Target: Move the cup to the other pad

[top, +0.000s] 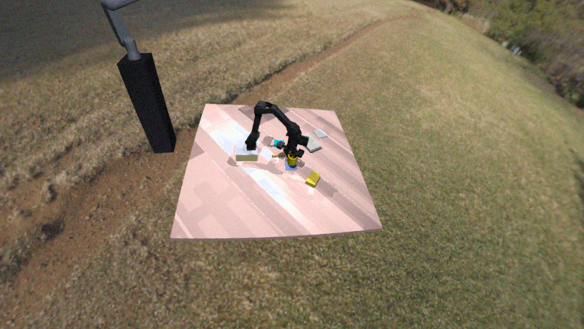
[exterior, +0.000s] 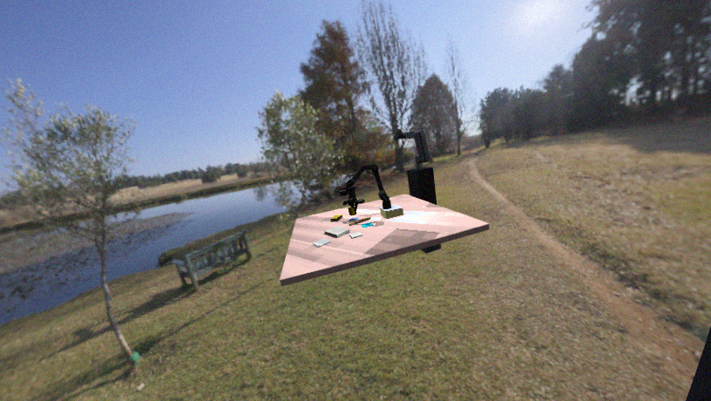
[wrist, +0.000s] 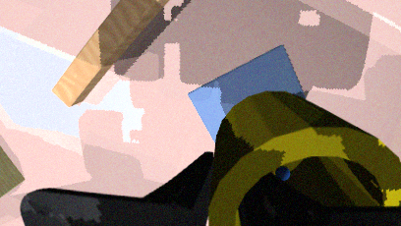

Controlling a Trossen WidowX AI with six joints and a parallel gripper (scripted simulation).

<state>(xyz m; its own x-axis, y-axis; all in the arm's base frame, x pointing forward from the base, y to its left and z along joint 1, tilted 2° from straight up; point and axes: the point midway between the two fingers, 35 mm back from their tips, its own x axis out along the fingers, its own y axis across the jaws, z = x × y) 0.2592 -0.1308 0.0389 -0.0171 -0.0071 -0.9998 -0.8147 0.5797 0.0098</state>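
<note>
A yellow cup (top: 292, 160) (exterior: 352, 211) (wrist: 275, 115) is upright, held a little above the blue pad (top: 288, 167) (wrist: 260, 69). My gripper (top: 292, 156) (exterior: 352, 206) is shut on the cup; in the wrist view one dark finger lies along its left side and the other is mostly hidden. A dark blue marble (wrist: 282, 173) shows inside the cup's mouth; the rest of the inside is dark or hidden. A cyan pad (top: 278, 143) (exterior: 367, 225) lies nearer the back of the table in the top view, partly behind the wrist.
A wooden bar (exterior: 360, 220) (wrist: 105, 51) lies between the two pads. A yellow block (top: 313, 179) (exterior: 336, 218) is near the blue pad. A grey slab (top: 313, 144) (exterior: 336, 232) and a thin pale slab (top: 320, 133) (exterior: 321, 242) lie farther back. A box (top: 247, 157) (exterior: 391, 213) is at the arm's base.
</note>
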